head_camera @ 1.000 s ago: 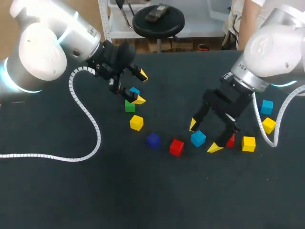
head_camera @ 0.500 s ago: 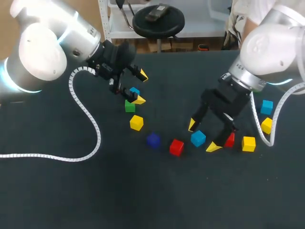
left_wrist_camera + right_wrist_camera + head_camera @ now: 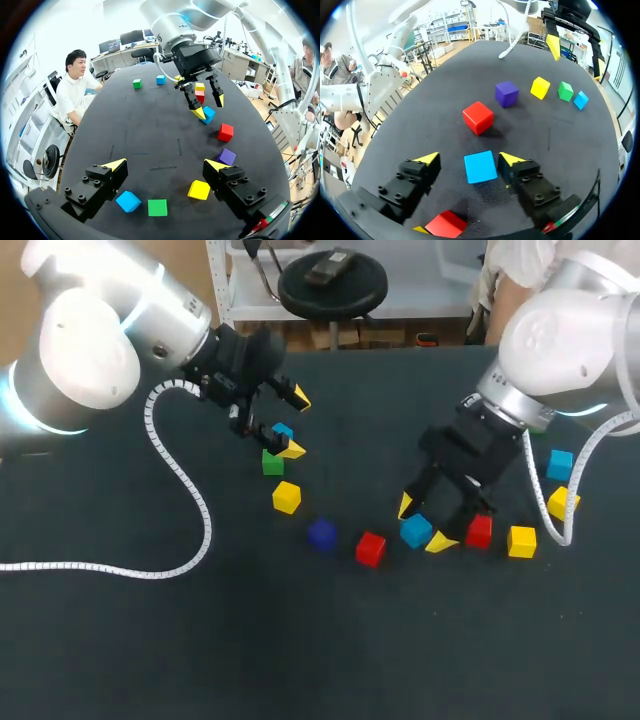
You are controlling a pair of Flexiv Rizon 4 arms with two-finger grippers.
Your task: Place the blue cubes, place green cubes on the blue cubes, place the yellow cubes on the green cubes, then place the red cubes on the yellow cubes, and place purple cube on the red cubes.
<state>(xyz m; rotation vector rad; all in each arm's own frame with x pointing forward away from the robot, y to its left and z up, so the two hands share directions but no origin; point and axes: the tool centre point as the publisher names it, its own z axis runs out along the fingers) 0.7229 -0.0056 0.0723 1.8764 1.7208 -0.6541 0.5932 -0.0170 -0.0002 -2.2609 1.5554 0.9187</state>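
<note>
My right gripper [image 3: 422, 524] stands low over the table, open, with a blue cube [image 3: 416, 531] [image 3: 480, 167] between its fingers. One finger is close against the cube; a gap shows on the other side. A red cube [image 3: 479, 531] lies just beside that gripper. My left gripper [image 3: 296, 424] [image 3: 166, 163] hangs open above another blue cube [image 3: 283, 430] [image 3: 128, 201] and a green cube [image 3: 272, 462] [image 3: 157, 207], holding nothing. A yellow cube [image 3: 287, 497], the purple cube [image 3: 321, 534] and a second red cube [image 3: 371, 548] lie in a row between the arms.
At the right lie two yellow cubes [image 3: 521, 541] [image 3: 562, 503] and a blue cube [image 3: 559, 464]. In the left wrist view a green cube [image 3: 136, 83] sits at the table's far end. The left arm's white cable [image 3: 190, 495] loops across the table's left side.
My right gripper has come down around the blue cube and its fingers have drawn closer together. The left arm and the cubes have stayed where they were.
</note>
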